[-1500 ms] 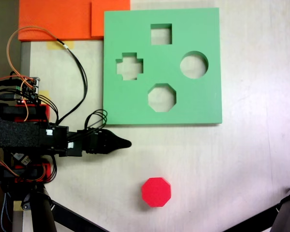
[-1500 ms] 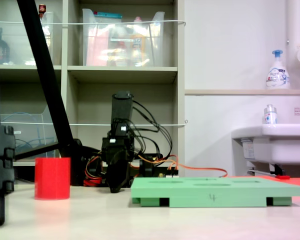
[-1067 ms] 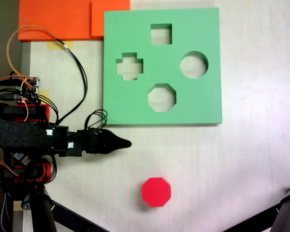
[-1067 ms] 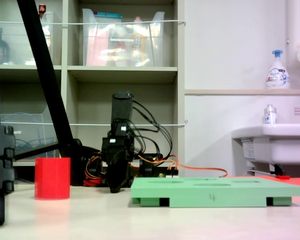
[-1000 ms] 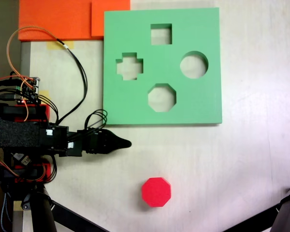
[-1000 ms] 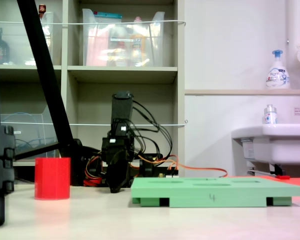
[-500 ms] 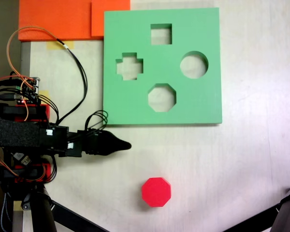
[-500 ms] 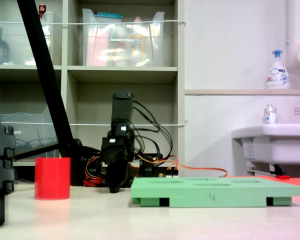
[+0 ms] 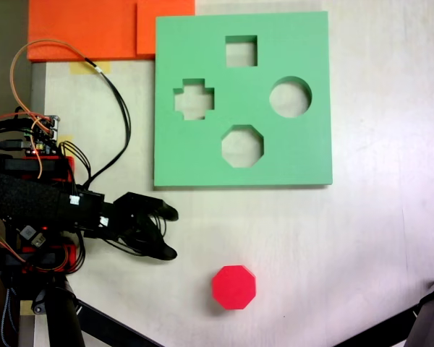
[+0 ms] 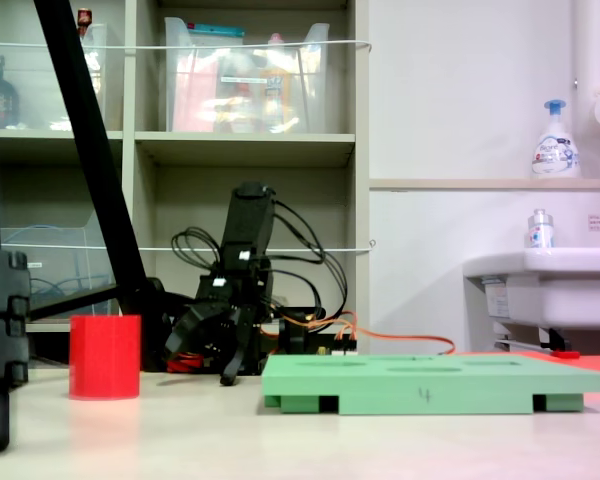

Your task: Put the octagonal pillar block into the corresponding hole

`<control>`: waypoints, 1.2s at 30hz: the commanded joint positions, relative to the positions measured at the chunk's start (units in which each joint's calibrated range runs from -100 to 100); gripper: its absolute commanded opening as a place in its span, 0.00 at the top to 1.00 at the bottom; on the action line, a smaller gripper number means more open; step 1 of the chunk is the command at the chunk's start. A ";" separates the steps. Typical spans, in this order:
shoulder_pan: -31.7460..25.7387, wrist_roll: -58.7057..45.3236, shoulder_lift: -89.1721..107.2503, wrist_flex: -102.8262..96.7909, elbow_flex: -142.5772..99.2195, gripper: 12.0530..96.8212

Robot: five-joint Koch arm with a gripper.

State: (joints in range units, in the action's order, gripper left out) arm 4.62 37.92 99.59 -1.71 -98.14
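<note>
The red octagonal pillar block (image 9: 233, 287) stands on the pale table, also seen from the side as a red block (image 10: 105, 357) at the left. The green foam board (image 9: 202, 155) lies beyond it, with the eight-sided hole (image 9: 241, 146) near its lower middle. My black gripper (image 9: 171, 231) is open, its jaws spread wide, to the left of the block and just below the board's lower left corner. In a fixed view from the side the gripper (image 10: 202, 360) hangs low over the table between block and board. Nothing is between the jaws.
The board also has a square hole (image 9: 241, 50), a cross hole (image 9: 194, 99) and a round hole (image 9: 290, 97). Orange foam sheets (image 9: 94, 29) lie at the top left. Black tripod legs (image 9: 101, 325) cross the lower corners. Cables (image 9: 116, 108) loop by the arm's base.
The gripper was shut and pointing right; it has now opened wide and swung a little toward the red block. Block and board have not moved.
</note>
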 commanded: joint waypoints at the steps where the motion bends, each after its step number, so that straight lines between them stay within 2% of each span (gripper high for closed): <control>1: 0.15 0.39 0.41 15.34 3.42 0.61; 4: 0.20 0.78 0.41 25.93 10.90 0.60; 8: 0.00 2.15 0.41 53.95 33.23 0.49; 11: -0.05 2.15 -0.01 63.00 44.50 0.46; 16: 0.00 2.20 -17.89 78.12 67.43 0.35; 18: 0.24 2.25 -23.47 79.18 73.01 0.29; 21: 1.42 2.25 -34.79 82.94 82.98 0.27; 36: 5.96 -0.24 -74.59 84.86 109.30 0.27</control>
State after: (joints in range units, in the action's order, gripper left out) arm 10.13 38.56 26.95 82.18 6.91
